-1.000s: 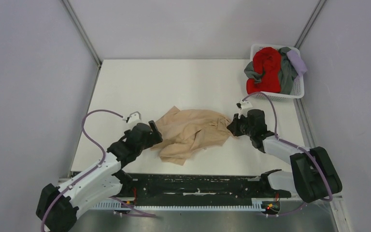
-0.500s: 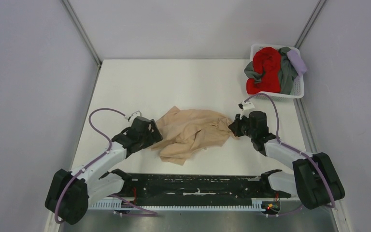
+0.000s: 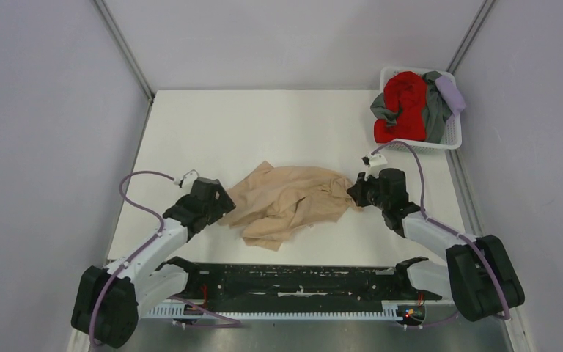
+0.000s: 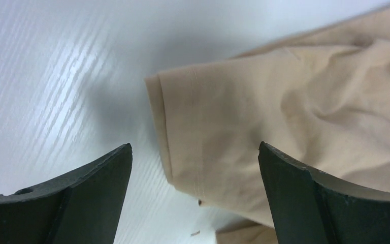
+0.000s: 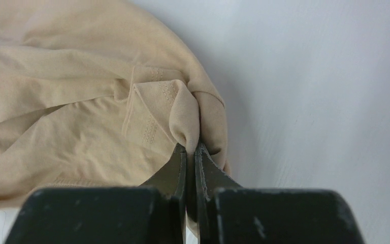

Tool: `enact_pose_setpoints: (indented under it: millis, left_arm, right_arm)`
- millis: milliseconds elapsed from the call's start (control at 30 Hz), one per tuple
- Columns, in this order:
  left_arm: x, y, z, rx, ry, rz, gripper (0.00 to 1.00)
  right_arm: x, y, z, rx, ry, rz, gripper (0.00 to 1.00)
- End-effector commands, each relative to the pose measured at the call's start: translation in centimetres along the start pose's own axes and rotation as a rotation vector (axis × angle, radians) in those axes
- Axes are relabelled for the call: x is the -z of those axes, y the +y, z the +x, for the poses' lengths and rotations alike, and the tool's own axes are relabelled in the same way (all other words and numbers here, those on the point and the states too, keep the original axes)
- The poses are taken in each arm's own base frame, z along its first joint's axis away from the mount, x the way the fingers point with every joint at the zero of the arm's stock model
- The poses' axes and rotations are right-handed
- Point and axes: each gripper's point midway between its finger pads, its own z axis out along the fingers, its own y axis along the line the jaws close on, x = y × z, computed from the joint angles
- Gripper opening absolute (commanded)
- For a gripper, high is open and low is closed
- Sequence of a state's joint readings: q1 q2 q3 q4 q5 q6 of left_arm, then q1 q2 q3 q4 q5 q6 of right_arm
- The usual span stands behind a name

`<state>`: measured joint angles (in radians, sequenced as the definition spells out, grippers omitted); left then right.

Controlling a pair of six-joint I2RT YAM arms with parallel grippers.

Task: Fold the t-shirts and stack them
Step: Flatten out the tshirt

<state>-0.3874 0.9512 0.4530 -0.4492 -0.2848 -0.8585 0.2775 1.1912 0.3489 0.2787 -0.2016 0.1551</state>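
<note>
Your right gripper (image 5: 190, 148) has its fingers pressed together on a raised fold at the right edge of the crumpled tan cloth t-shirt (image 3: 293, 202), with cloth pinched between the tips.

Your left gripper (image 4: 194, 147) is spread wide and holds nothing. A hemmed sleeve edge of the garment lies on the white table (image 3: 264, 125) in the gap between its fingers. Whether either finger touches the cloth cannot be told.

The tan garment sits bunched at the near middle of the table, between both grippers.

The white plastic lattice basket (image 3: 451, 138) at the far right corner holds a red t-shirt (image 3: 403, 103), a grey t-shirt (image 3: 434, 117) and a pale lavender t-shirt (image 3: 451, 93), heaped unfolded.
</note>
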Motion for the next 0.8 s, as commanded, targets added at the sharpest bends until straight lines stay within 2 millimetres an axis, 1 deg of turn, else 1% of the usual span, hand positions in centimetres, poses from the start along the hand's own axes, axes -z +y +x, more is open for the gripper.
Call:
enact_pose_setpoints:
  millis: [0,33,100,267,300,333,367,400,433,500,533,600,667,733,767]
  left_arm:
    - [-1.9,-1.4,-2.6,0.106,-0.092,0.051,1.0]
    - [-2.2,-1.8,-3.1,0.115,-0.115,0.07,1.0]
    - [-3.0,-2.0,-3.7,0.147,-0.126,0.076,1.0]
    - [-4.3,-3.7,-4.1,0.146,-0.115,0.13,0.99]
    - [-4.5,-4.3,-4.2,0.144,-0.107,0.15,0.95]
    - [-4.7,-4.9,-4.1,0.136,-0.092,0.168,0.87]
    - [-4.8,-5.5,-3.9,0.126,-0.071,0.188,0.78]
    - [-4.9,-5.9,-3.6,0.111,-0.051,0.208,0.59]
    - [-4.9,-6.6,-3.5,0.099,-0.036,0.242,0.48]
    - [-4.8,-7.6,-3.3,0.083,-0.025,0.296,0.16]
    - [-4.6,-7.8,-3.5,0.083,-0.031,0.307,0.03]
    - [-4.0,-8.3,-4.0,0.08,-0.048,0.337,0.02]
    - [-2.6,-9.0,-4.9,0.073,-0.087,0.389,0.02]
    - [-0.5,-9.6,-6.4,0.073,-0.153,0.439,0.02]
    - [0.8,-10.0,-7.3,0.073,-0.193,0.473,0.02]
  right_arm:
    - [0.4,-0.2,-1.3,0.033,-0.054,0.016,0.0]
    - [0.4,-0.2,-1.4,0.034,-0.058,0.016,0.0]
    - [0.4,-0.2,-1.4,0.033,-0.058,0.017,0.0]
    - [0.4,-0.2,-1.5,0.037,-0.061,0.017,0.0]
    - [0.4,-0.2,-1.5,0.037,-0.06,0.017,0.0]
    - [0.4,-0.2,-1.5,0.037,-0.059,0.014,0.0]
    - [0.3,-0.2,-1.5,0.036,-0.061,0.012,0.0]
    - [0.4,-0.1,-1.5,0.037,-0.061,0.009,0.0]
    - [0.4,-0.1,-1.7,0.038,-0.069,0.009,0.0]
    - [0.6,0.0,-2.2,0.043,-0.087,0.005,0.0]
    - [0.7,0.2,-2.6,0.045,-0.099,0.002,0.0]
    - [1.1,0.5,-3.7,0.052,-0.136,-0.007,0.0]
    - [1.7,0.9,-5.1,0.061,-0.188,-0.021,0.0]
    - [2.4,1.6,-6.8,0.074,-0.251,-0.041,0.0]
    - [2.9,1.9,-7.6,0.076,-0.285,-0.052,0.0]
